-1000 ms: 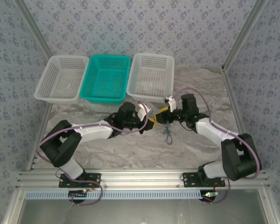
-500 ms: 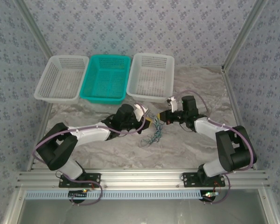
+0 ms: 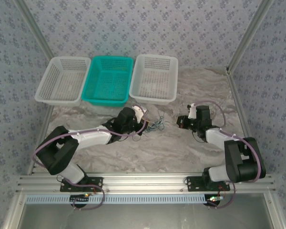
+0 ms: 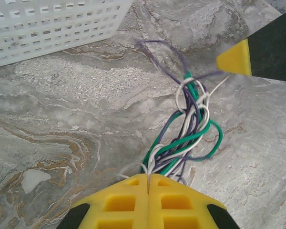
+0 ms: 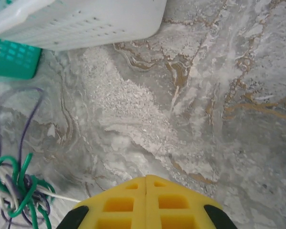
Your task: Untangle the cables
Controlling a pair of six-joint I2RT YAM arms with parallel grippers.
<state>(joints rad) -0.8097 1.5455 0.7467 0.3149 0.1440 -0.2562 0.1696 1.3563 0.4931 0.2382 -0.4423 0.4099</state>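
The cables [image 4: 190,125] bunch near the white basket [image 4: 52,24], with open marble table [image 3: 181,148] toward us. The low, outstretched left gripper [image 4: 148,183] pinches them. The right gripper [image 5: 146,183] sits pressed together on a white strand, well aside.

No legible text, labels, brands, numbers or signs in any view.
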